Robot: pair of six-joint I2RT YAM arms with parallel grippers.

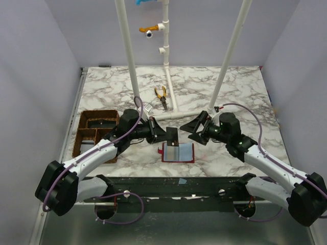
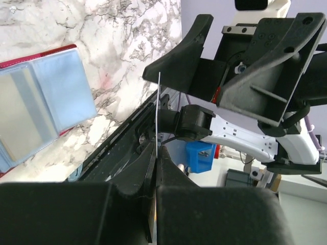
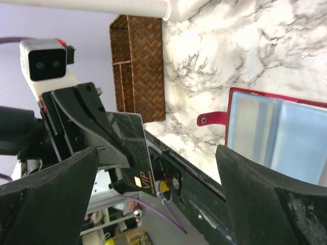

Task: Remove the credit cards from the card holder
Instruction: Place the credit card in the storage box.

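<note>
Closest in, the card holder [image 1: 178, 152] lies flat and open on the marble-patterned table [image 1: 235, 92], right by the near edge, between the two arms. It has a red cover, a small red strap [image 3: 211, 120] with a snap poking out from one side, and glossy pale blue-grey plastic sleeves inside, smooth and a bit reflective.

Just beyond the card holder and above it is the left gripper [image 1: 171, 135], jaws pinched tight on a dark card [image 3: 134, 153]. The card is thin and stiff with rounded corners, faint lines across its face and "VIP" in pale letters near one corner. From the left wrist it shows edge-on, only a hairline sliver. It is up in the air, clear of the card holder.

Facing it, also just beyond the card holder, the right gripper [image 1: 194, 130] has its angular black fingers [image 3: 51, 194] spread wide, gripping nothing.

Left of the card holder and a little farther back sits a brown woven tray [image 1: 96, 131], rectangular and split into compartments. The left arm hides its near right part.

Farther behind the card holder, yellow-handled pliers [image 1: 162, 97] lie beside a white pipe [image 1: 171, 76] of the frame.
</note>
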